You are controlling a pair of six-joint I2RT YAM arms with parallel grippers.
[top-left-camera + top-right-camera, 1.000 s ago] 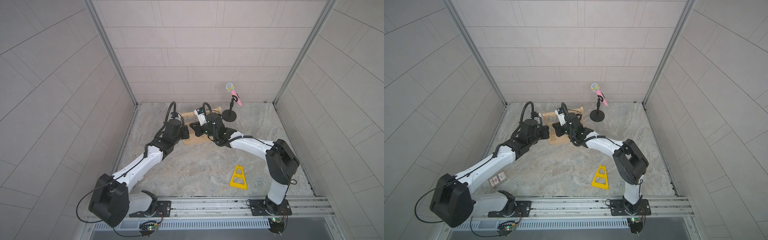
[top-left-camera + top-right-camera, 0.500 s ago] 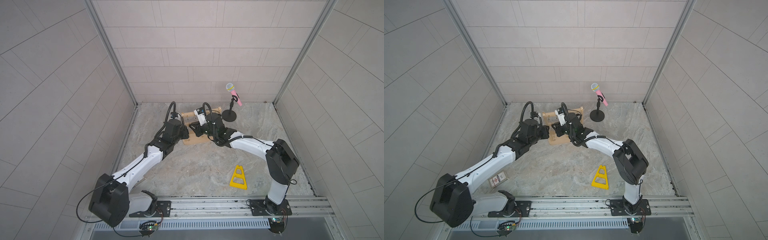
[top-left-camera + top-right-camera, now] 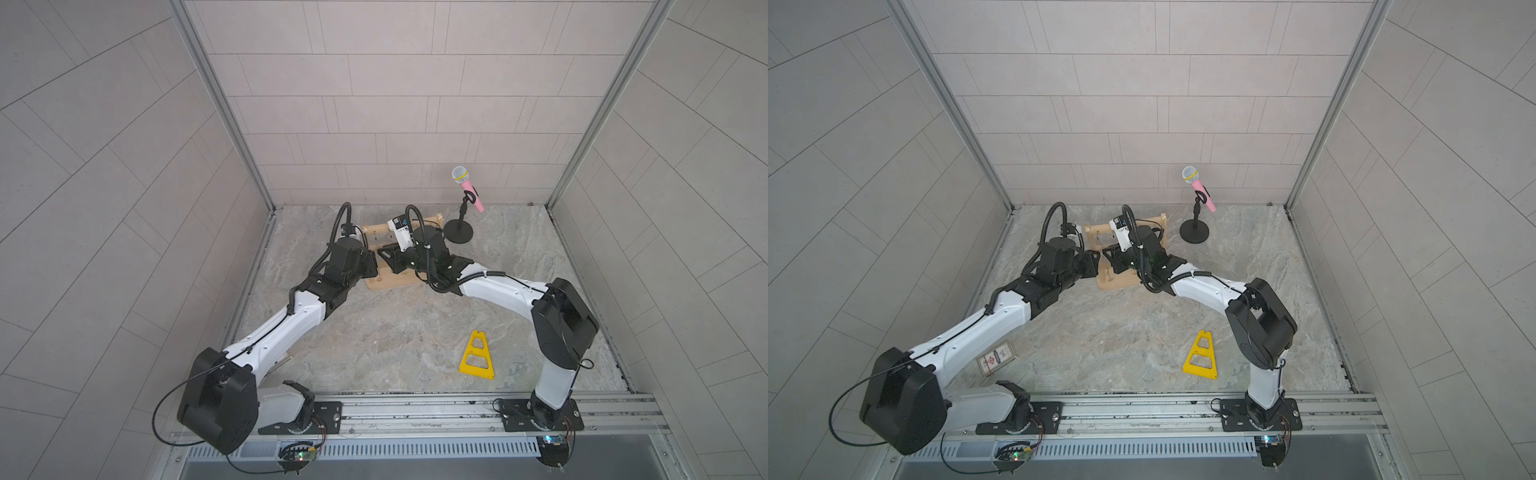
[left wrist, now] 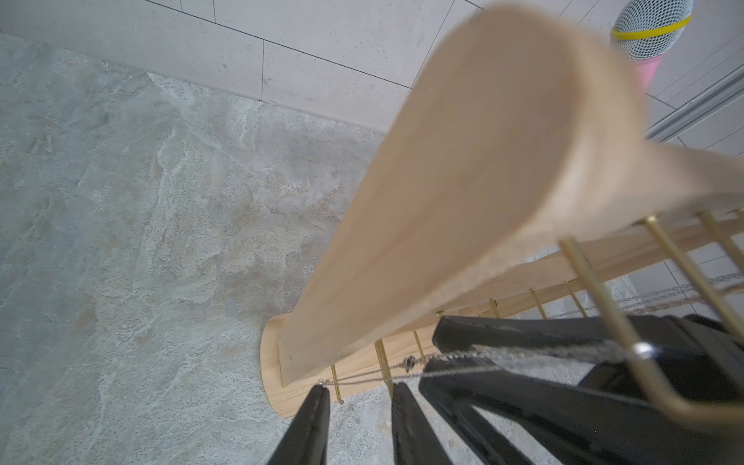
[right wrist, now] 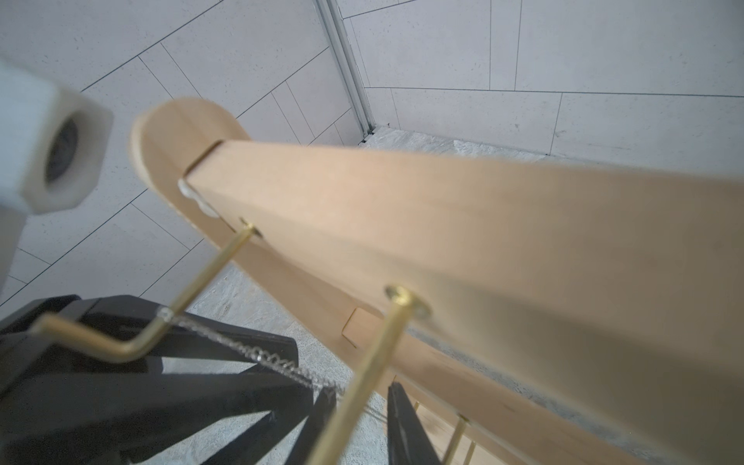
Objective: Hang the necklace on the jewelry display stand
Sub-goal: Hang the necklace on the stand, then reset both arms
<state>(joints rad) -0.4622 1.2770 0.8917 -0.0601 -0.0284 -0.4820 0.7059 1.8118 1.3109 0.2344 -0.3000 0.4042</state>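
**Thin silver chain necklace (image 4: 455, 356) hung; grip let go on both sides**

Obs. 1: The pale wooden jewelry display stand (image 3: 386, 283) is upright on the grey marbled tabletop (image 3: 395, 332). It is directly ahead of both hands, which meet tip to tip at its near side.

Obs. 2: The necklace is looped over an L-shaped gold wire hook (image 4: 596, 298) on the top bar, the hook nearest the end post. The right wrist view shows the necklace (image 5: 257, 356) on that hook (image 5: 201, 282) too.

Obs. 3: The left hand (image 4: 360, 388) is released, with a clear gap between its fingers. The chain crosses just ahead of that gap and touches one fingertip (image 4: 322, 392), unpinched.

Obs. 4: The right hand (image 5: 362, 390) is likewise released, fingers parted. The chain runs from the hook down to one fingertip (image 5: 328, 398). Whether it rests there or only passes by, I cannot tell.

Obs. 5: Past the right hand, by the back wall, is a pink microphone on a black round-based holder (image 3: 468, 189). Well behind that hand, beside its arm, lies a flat yellow triangular frame (image 3: 476, 355).
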